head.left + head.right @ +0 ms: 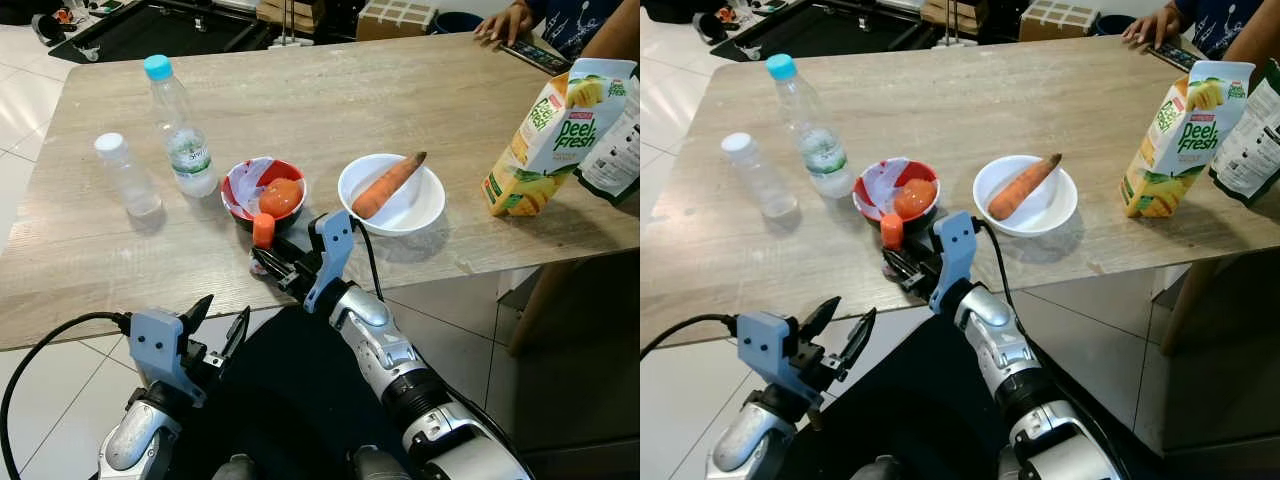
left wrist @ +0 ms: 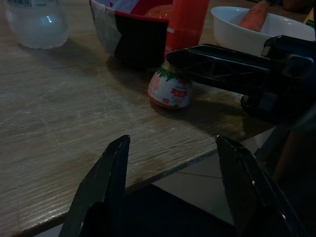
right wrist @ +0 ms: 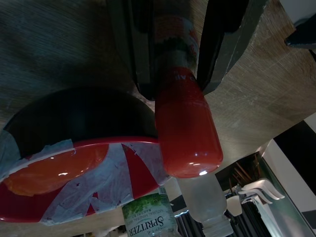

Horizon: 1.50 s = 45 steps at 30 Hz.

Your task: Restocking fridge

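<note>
Two black fingers of your right hand sit either side of the small red-capped bottle, which stands upright near the desk front edge, just in front of the red bowl. In the right wrist view the fingers press the bottle's neck on both flanks, so I judge the grip closed on it, up above the label and against the lower end of the cap. Coming in low and level from the desk edge makes sense: the bowl stands close behind, so there is no room from that side.

Your left hand hangs below the desk edge with its fingers spread and nothing between them (it looks idle for now).

Other stock waits further back: the tall bottle and the short bottle to the left, a carrot in the white bowl to the right, and a juice carton near the right end. A person's hand rests at the far edge.

Lift straight up before pulling back, or you may nudge the red bowl
</note>
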Motion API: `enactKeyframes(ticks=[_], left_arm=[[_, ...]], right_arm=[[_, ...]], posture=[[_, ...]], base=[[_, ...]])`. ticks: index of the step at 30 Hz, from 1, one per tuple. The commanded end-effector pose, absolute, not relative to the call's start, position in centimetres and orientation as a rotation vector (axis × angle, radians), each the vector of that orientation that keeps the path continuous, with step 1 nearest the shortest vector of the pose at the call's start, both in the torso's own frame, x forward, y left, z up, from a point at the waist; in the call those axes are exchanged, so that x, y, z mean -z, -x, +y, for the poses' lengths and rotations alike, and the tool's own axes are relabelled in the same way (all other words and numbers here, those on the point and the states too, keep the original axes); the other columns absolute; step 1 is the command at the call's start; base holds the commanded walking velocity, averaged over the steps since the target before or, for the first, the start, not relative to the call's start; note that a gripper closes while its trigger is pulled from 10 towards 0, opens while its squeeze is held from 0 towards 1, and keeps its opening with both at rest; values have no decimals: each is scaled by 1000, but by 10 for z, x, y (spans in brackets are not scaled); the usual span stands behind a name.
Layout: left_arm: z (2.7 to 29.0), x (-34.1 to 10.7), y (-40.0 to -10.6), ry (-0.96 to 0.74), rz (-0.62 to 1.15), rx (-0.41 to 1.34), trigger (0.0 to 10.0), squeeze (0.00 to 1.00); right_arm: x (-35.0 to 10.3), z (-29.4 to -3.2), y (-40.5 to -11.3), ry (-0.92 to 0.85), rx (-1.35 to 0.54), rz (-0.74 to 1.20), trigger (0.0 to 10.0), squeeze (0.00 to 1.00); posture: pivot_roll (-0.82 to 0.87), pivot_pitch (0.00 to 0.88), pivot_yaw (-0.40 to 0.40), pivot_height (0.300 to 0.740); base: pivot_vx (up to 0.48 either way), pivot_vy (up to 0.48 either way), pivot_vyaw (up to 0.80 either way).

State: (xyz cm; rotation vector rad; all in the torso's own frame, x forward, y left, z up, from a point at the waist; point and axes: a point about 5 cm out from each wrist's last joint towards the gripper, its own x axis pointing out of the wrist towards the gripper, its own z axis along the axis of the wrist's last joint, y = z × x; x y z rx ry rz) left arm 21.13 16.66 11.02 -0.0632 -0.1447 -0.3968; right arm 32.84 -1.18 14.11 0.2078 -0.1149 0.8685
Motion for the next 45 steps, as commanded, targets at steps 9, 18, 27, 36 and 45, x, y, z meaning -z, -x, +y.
enactKeyframes(ticks=[9,18,27,36,45], left_arm=[[168,-104,-210,35,-114,414,10000,0],[166,-104,-214,26,-118,425,10000,0],[166,-104,-214,21,-115,439,10000,0],[165,-106,-217,15,-126,453,10000,0],[165,-111,-219,-14,-155,451,10000,0]], right_arm=[[-179,43,-312,-299,-1003,-258,10000,0],[-172,1,-311,-185,-960,-373,10000,0],[-155,-18,-306,-58,-973,-339,10000,0],[-132,-38,-304,39,-939,-253,10000,0],[-121,-48,-310,120,-905,-179,10000,0]], posture=[[-116,208,16,740],[-120,192,19,740],[-123,183,29,740],[-124,178,34,740],[-124,178,34,740]], base=[[0,0,0],[0,0,0],[0,0,0],[0,0,0],[0,0,0]])
